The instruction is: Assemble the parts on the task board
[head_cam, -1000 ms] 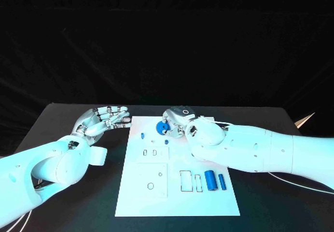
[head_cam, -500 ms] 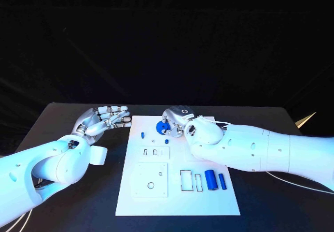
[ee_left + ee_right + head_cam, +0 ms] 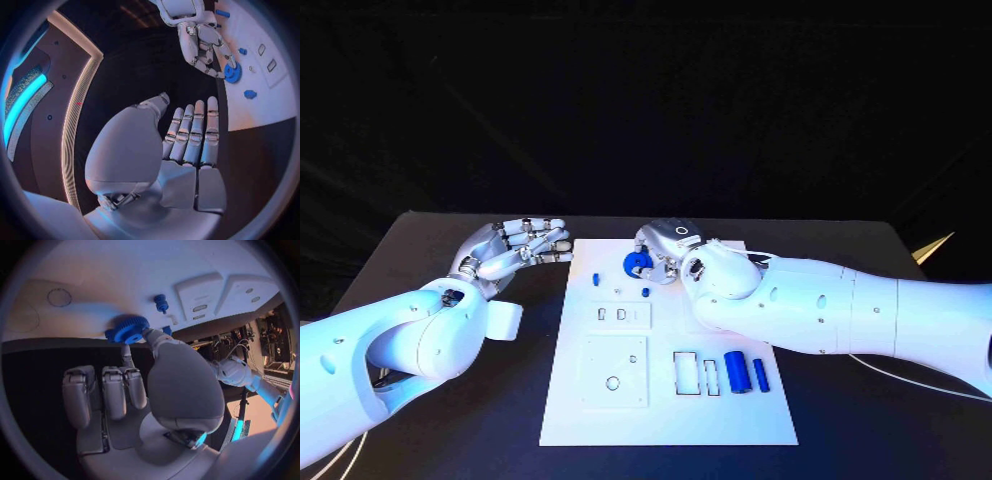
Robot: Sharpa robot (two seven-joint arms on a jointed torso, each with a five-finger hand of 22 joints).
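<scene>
Nearest on the white task board (image 3: 733, 425): two blue cylinders (image 3: 736, 372) lying flat side by side near its right edge, long axes running near-to-far, next to two empty rectangular slots (image 3: 685, 373). A raised white panel (image 3: 615, 371) with an oval recess sits left of them; a smaller panel (image 3: 619, 316) with two small slots lies beyond it.

Farther up the board: a small blue peg (image 3: 645, 293) and a second small blue piece (image 3: 596, 280), well apart from the cylinders.

At the board's far end: a blue gear (image 3: 636, 263), toothed rim visible in the right wrist view (image 3: 129, 330). The right hand (image 3: 678, 250) pinches the gear between thumb and a fingertip; its other fingers are curled in toward the palm.

The left hand (image 3: 514, 248) hovers over the black table (image 3: 444, 400) just left of the board, holding nothing, fingers straight and near each other, thumb apart.

Background dark. No legible writing seen.
</scene>
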